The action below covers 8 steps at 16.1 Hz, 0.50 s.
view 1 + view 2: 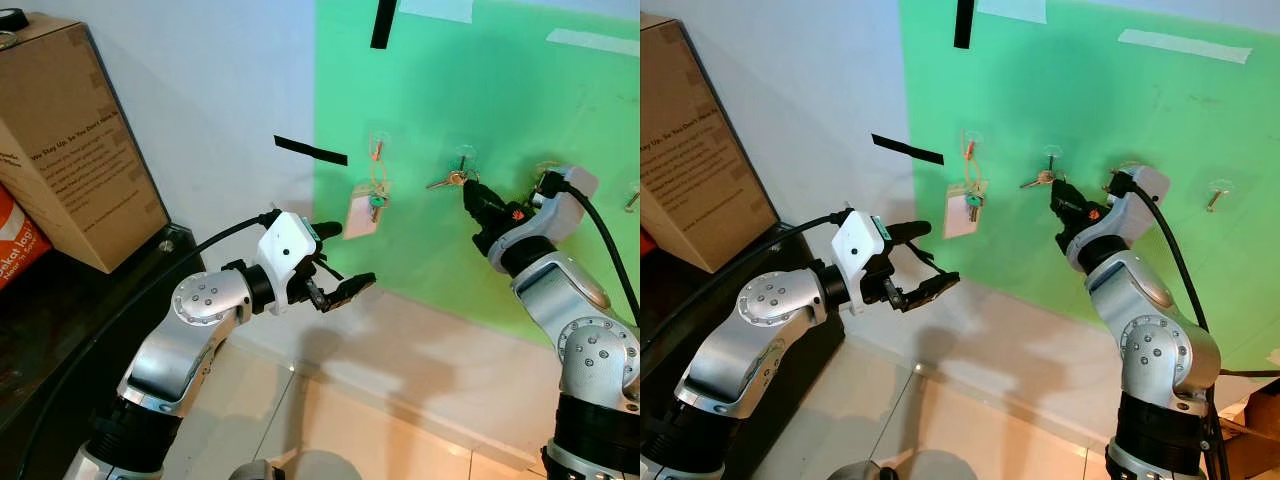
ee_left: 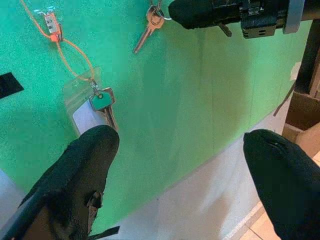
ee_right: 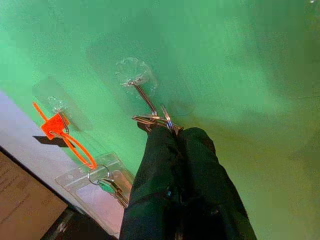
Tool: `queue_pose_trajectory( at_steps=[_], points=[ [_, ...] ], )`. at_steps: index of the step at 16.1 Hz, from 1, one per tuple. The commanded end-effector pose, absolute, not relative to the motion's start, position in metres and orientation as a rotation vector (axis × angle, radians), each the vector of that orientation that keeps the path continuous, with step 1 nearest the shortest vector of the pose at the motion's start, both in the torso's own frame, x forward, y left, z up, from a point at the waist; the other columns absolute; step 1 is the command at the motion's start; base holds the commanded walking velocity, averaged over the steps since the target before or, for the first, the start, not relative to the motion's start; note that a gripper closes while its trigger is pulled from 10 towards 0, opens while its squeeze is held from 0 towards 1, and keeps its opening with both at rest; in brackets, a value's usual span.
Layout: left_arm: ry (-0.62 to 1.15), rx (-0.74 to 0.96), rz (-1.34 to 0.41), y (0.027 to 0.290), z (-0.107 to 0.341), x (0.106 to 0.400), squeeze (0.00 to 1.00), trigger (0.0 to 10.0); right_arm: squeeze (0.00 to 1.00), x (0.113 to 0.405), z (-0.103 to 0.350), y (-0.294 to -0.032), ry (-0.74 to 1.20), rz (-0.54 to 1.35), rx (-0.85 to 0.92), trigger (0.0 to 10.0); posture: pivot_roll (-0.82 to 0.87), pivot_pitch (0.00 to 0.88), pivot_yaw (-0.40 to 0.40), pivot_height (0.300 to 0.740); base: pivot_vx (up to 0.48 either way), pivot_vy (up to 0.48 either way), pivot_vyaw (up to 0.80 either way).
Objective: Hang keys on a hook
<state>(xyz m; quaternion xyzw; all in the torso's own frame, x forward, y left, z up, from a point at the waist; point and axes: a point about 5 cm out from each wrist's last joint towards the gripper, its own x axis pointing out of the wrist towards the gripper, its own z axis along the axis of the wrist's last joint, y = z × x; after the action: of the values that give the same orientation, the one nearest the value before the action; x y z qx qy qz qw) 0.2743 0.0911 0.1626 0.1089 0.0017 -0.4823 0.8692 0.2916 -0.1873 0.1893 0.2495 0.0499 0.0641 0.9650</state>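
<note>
Right gripper [image 1: 474, 198] is pressing its two black fingers together on the ring of the keys [image 1: 446, 181], holding them right at the clear hook [image 1: 464, 157] stuck to the green wall panel [image 1: 560, 110]; in the right wrist view the thin wire of that hook is reaching down to the ring, but I cannot tell whether the ring is fully over the tip. If the gripper is letting go while the ring is only resting on the wire's end, the keys will likely be sliding off and dropping to the floor; tugging sideways could also peel the small transparent suction-style pad from the smooth panel. Keys are slim, brass-toned metal on a fine ring, hard and slippery against rubbery fingertips. Left gripper [image 1: 335, 262] is hanging idle with its fingers spread wide, empty, near another hook carrying an orange loop [image 1: 379, 150], a teal-headed key [image 1: 376, 205] and a glossy plastic tag [image 1: 361, 213].
</note>
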Motion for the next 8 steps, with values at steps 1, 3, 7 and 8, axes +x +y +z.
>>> queue_pose_trajectory(
  at_steps=[1,3,7,8],
  points=[
    [-0.019,0.238,-1.012,0.089,0.169,0.276,0.00,10.0,0.96,0.292,0.191,-0.186,0.109,0.134,0.509,10.0,-0.07,0.000,0.016,0.740,0.000,0.000,0.00],
    [-0.026,0.224,-1.020,0.087,0.171,0.276,0.00,10.0,1.00,0.292,0.188,-0.187,0.125,0.123,0.475,10.0,-0.07,0.000,0.017,0.740,0.000,0.000,0.00],
    [-0.024,0.215,-1.013,0.088,0.171,0.275,0.00,10.0,1.00,0.279,0.175,-0.184,0.205,0.151,0.502,10.0,-0.07,0.000,0.015,0.740,0.000,0.000,0.00],
    [-0.019,0.211,-1.005,0.090,0.169,0.274,0.00,10.0,1.00,0.275,0.171,-0.183,0.214,0.151,0.503,10.0,-0.07,0.000,0.013,0.740,0.000,0.000,0.00]
  ],
)
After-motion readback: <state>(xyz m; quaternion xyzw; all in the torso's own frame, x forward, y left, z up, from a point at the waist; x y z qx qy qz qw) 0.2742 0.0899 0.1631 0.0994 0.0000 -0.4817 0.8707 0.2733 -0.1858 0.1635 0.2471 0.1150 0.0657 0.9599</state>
